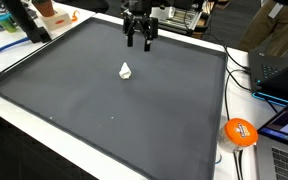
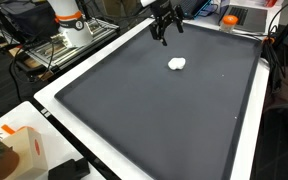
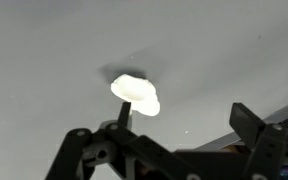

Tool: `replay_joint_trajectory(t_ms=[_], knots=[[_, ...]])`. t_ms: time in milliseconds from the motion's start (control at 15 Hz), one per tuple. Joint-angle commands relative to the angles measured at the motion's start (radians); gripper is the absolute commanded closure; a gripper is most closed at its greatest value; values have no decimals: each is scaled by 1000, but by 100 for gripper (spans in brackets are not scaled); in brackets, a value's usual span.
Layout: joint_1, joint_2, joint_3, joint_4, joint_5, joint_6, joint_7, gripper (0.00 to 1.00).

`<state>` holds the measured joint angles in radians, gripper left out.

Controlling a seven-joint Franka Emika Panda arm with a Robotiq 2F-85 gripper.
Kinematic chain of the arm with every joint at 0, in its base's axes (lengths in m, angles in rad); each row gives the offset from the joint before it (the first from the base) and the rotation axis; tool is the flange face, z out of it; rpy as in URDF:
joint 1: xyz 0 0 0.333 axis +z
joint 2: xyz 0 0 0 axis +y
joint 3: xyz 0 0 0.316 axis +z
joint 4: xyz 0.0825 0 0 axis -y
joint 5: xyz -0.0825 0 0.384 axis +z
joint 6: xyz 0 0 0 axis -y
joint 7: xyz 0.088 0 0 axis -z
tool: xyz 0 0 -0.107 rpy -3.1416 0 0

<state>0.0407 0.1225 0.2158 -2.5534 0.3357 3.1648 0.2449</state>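
On the dark grey rubber mat point(image 1: 134, 120) covering the table point(image 2: 44, 97), a small white crumpled wad point(image 1: 126, 70) is seen lying loose, well inside the edges. Above and beyond it the black gripper point(image 1: 139, 42) is held clear, fingers spread apart and empty. Being light, the wad could be pushed aside or flattened if approached off-centre.

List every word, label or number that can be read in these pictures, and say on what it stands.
No text can be read.
Orange disc: a pale label, too blurred to read.
White box: an orange mark, too small to read.
White lump: no writing.
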Motion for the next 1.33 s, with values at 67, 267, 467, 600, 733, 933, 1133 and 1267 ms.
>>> replay_joint_trajectory(t_ms=[67, 267, 467, 600, 733, 933, 1133, 1267], knots=[[208, -3, -348, -79, -343, 28, 236, 0], [342, 65, -589, -3, -588, 52, 422, 0], [571, 101, -808, 44, -649, 112, 531, 0], [719, 111, -902, 46, -679, 74, 501, 0], [656, 86, -846, 38, -643, 79, 478, 0], [721, 122, -885, 50, -643, 106, 483, 0], [811, 152, -958, 58, -649, 90, 488, 0], [907, 177, -1041, 50, -649, 106, 494, 0]])
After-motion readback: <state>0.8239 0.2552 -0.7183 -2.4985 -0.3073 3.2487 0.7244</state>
